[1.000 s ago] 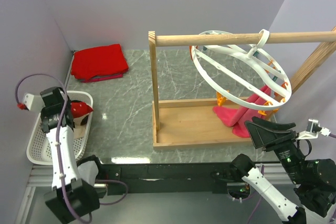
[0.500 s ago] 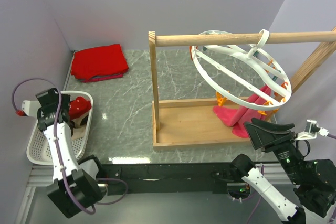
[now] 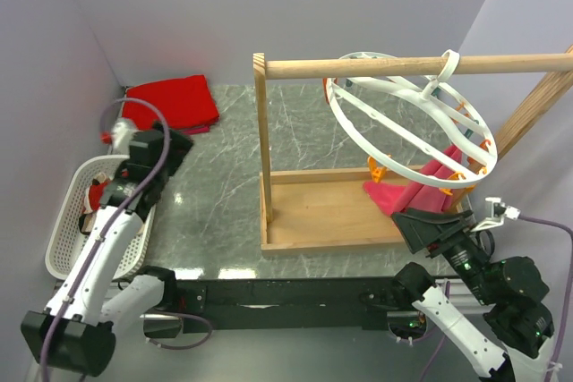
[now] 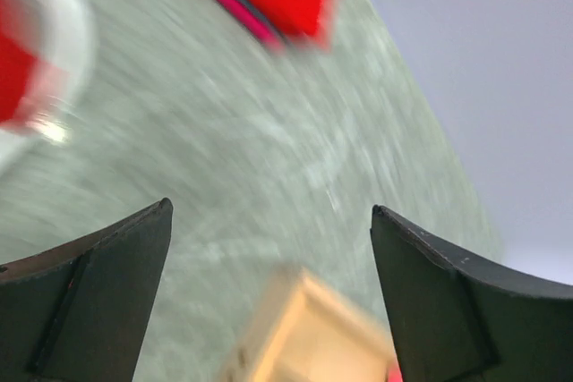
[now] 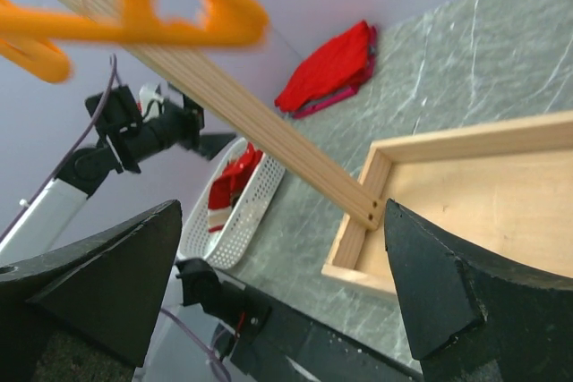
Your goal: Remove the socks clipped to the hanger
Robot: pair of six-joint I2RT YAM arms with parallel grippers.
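The white ring hanger (image 3: 407, 100) hangs by its hook from the wooden rail. A pink sock (image 3: 401, 198) dangles from its orange pegs (image 3: 380, 170) at the low right side, down to the wooden base. A red and white sock (image 3: 97, 192) lies in the white basket (image 3: 63, 243). My left gripper (image 3: 179, 145) is open and holds nothing, above the table just right of the basket; in its blurred wrist view the gripper (image 4: 270, 207) frames bare table. My right gripper (image 3: 414, 223) is open just in front of the pink sock. The right wrist view shows its gripper (image 5: 282, 207) empty, with orange pegs (image 5: 188, 6) overhead.
A folded red cloth (image 3: 168, 105) lies at the back left. The wooden rail frame (image 3: 265, 154) with its tray base (image 3: 322, 216) fills the table's right half. The walls stand close on the left and the right.
My left gripper has opened and let the red and white sock drop into the basket. It has since swung up and right, out over the table. My right gripper has edged left.
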